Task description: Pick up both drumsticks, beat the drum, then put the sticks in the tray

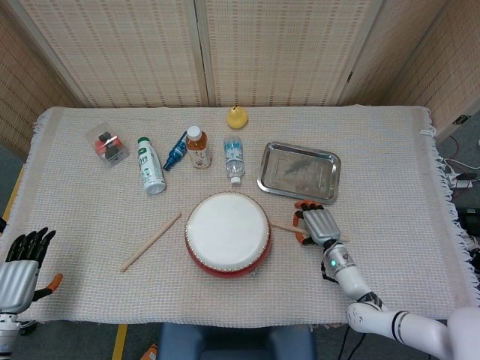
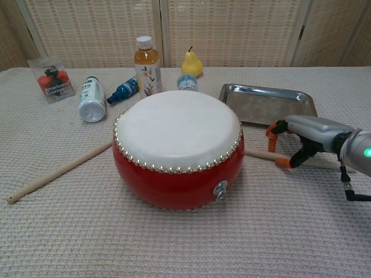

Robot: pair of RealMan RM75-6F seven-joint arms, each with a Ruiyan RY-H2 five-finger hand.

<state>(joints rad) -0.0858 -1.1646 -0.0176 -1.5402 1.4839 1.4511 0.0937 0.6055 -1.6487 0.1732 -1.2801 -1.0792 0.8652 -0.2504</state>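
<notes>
A red drum (image 1: 227, 234) with a white skin (image 2: 177, 124) stands at the table's front middle. The left drumstick (image 1: 151, 241) lies slanted on the cloth to its left (image 2: 58, 172), untouched. The right drumstick (image 1: 283, 228) lies on the cloth to the drum's right (image 2: 258, 154). My right hand (image 1: 319, 225) is over it, fingers curled down round the shaft (image 2: 301, 139). The steel tray (image 1: 330, 161) lies empty just behind that hand (image 2: 266, 91). My left hand (image 1: 19, 274) hangs off the table's front left corner, fingers spread, holding nothing.
Behind the drum stand and lie a white-capped tea bottle (image 1: 198, 147), a white bottle (image 1: 151, 166), a small blue bottle (image 1: 176, 151), a water bottle (image 1: 234, 158), a yellow pear (image 1: 237, 117) and a clear box (image 1: 106, 144). A woven screen closes off the back.
</notes>
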